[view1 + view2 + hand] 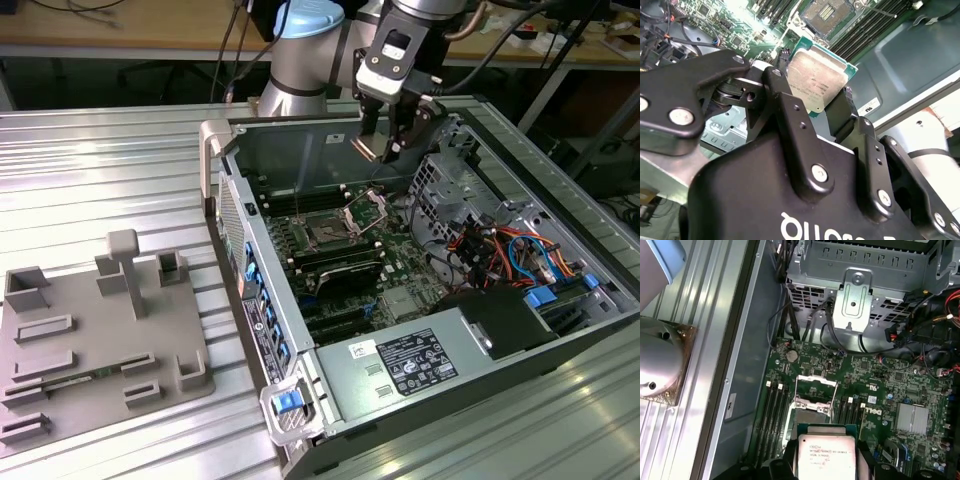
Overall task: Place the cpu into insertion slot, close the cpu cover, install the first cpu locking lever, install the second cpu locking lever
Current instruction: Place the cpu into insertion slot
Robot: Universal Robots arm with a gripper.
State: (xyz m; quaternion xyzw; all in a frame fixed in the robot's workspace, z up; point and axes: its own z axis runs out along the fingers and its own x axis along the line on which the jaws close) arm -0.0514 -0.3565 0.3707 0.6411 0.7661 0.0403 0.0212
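Holding the cpu [817,80] clear above the board: fingers [790,115] pinching it on two opposite edges, gripper [385,145] hanging inside the open computer case [300,140]. Chip is a flat square with a matte silver lid carrying small dark print, and a thin green substrate rim shows around it. In the second wrist view it sits tilted between the black fingers, lid facing the camera.

In the first wrist view the cpu overlaps one edge of the insertion slot [809,416] but is apart from it, not seated. That slot is bare: a dark square with a fine contact field and a thin metal rim, set in the green motherboard [875,375], with long black memory slots [772,410] on either side.

The cpu cover [815,385] is swung open, a silver frame with a cut-out centre, raised at the slot edge nearest the metal drive cage [855,270]. The exterior view shows it tilted up just beside the slot, below the gripper.

Labelled power supply box [415,360] lies at the case end nearest the exterior camera. Grey fixture plate [90,340] sits on the ribbed metal table [100,170] on the exterior view's left, just beside the case.
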